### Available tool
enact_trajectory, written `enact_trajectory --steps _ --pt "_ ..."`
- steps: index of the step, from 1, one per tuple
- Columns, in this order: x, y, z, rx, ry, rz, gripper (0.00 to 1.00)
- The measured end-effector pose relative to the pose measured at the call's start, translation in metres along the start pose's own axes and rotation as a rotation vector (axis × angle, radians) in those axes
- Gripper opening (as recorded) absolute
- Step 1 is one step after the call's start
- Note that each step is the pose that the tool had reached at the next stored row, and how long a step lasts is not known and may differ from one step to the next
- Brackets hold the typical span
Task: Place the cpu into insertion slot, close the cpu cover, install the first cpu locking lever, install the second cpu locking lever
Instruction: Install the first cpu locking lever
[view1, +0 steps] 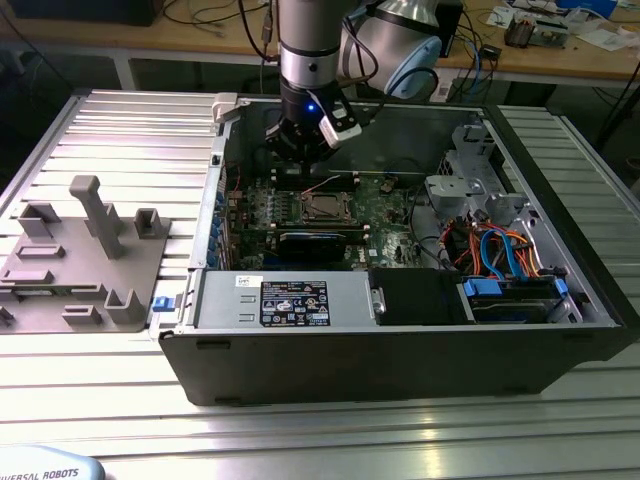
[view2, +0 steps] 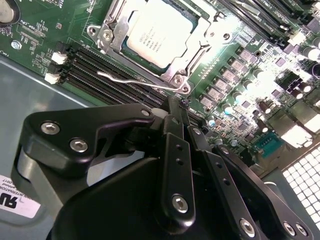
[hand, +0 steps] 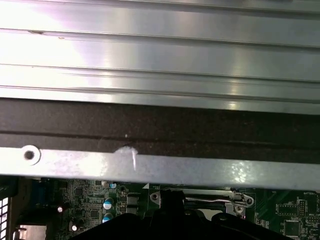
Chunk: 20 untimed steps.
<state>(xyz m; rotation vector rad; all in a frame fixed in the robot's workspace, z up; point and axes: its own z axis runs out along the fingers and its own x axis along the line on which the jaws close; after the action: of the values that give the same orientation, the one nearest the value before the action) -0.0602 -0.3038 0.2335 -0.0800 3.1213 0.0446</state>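
Observation:
The cpu (view2: 157, 32) lies flat in the insertion slot (view2: 111, 20) on the green motherboard. The cpu cover (view2: 202, 47) is down around it, its window showing the silver top. One thin wire locking lever (view2: 127, 80) stands free beside the socket, angled out over the black memory slots. My gripper (view2: 176, 102) hovers near that lever's hinged end, fingers together with nothing between them. In the exterior view the gripper (view1: 298, 150) hangs inside the open case, above and behind the cpu (view1: 322, 207). The first wrist view shows the lever (hand: 210, 200) by the gripper (hand: 172, 196).
The open computer case (view1: 400, 350) sits on a ribbed aluminium table. A power supply (view1: 285, 300) fills its front and a drive bay with orange and blue cables (view1: 500, 250) its right. A grey fixture (view1: 85, 255) stands at the exterior view's left. The case wall (hand: 150, 125) is close behind the gripper.

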Motion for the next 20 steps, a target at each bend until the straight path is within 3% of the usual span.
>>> enact_trajectory --steps 16,18,20 --pt "-0.0016 0.0013 0.0021 0.0004 0.0001 0.000 0.11" --pt "-0.0018 0.0017 0.0063 0.0006 0.0001 0.000 0.11" --pt "-0.0018 0.0017 0.0065 0.0005 0.0001 0.000 0.11"
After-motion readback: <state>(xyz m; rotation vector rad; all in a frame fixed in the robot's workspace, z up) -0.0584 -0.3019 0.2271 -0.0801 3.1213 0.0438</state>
